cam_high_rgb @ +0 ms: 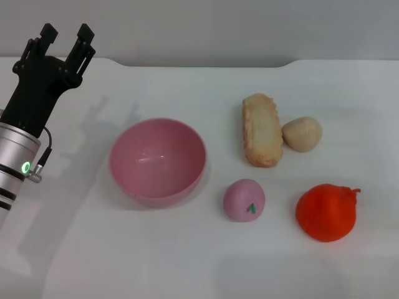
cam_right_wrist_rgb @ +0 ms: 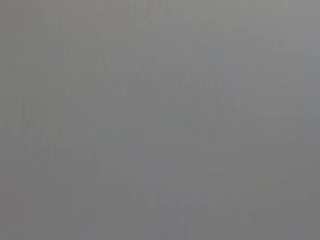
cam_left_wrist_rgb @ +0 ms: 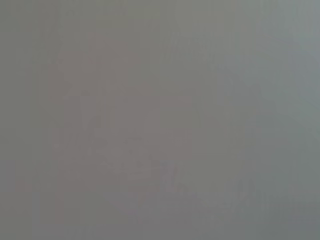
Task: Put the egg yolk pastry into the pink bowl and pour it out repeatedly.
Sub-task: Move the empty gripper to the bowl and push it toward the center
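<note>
Pink plastic marks the largest item we record: the pink bowl (cam_high_rgb: 158, 162) sits upright on the white table (cam_high_rgb: 187, 261), left of centre, and we see nothing inside it. We find the egg yolk pastry (cam_high_rgb: 302, 134) well apart from the bowl, on the right side, touching or just beside the right long side of a long tan bread (cam_high_rgb: 262, 129). We note a pink ball with a green mark (cam_high_rgb: 244, 200) near the bowl's right rim but not touching it, and an orange-red fruit-like object (cam_high_rgb: 326, 212) further right. We log the left gripper (cam_high_rgb: 67, 32) raised at the far left edge, well clear of the bowl, its two black fingers (cam_high_rgb: 82, 36) spread with a visible gap and nothing held between them. We cannot locate the right gripper in any view. Both wrist views show only a featureless grey field.
</note>
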Controlling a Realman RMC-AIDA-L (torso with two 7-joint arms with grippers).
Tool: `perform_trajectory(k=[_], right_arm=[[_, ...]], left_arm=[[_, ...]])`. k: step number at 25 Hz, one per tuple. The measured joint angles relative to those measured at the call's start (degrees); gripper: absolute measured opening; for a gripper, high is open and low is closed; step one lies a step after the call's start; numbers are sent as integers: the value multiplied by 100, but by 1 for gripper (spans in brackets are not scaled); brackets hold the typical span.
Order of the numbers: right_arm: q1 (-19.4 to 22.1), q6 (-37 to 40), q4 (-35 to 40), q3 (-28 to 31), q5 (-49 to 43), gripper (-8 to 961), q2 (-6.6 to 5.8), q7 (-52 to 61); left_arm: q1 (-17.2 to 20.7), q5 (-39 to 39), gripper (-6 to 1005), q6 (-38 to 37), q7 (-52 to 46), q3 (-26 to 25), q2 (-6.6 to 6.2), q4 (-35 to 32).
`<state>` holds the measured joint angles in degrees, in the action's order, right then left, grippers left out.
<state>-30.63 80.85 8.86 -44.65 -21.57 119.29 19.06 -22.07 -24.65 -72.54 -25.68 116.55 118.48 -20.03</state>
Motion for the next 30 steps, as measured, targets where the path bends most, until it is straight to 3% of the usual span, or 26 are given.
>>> perform_trajectory(k=[21,30], right_arm=[[111,-26,-318,-236,-78,828,-17,-12],[80,-40,-335,-253,-110,829,-36,13]], left_arm=[[87,21,753,-101,116,-41,-12,15],[-50,200,752,-75,72,-47,-114,-4]])
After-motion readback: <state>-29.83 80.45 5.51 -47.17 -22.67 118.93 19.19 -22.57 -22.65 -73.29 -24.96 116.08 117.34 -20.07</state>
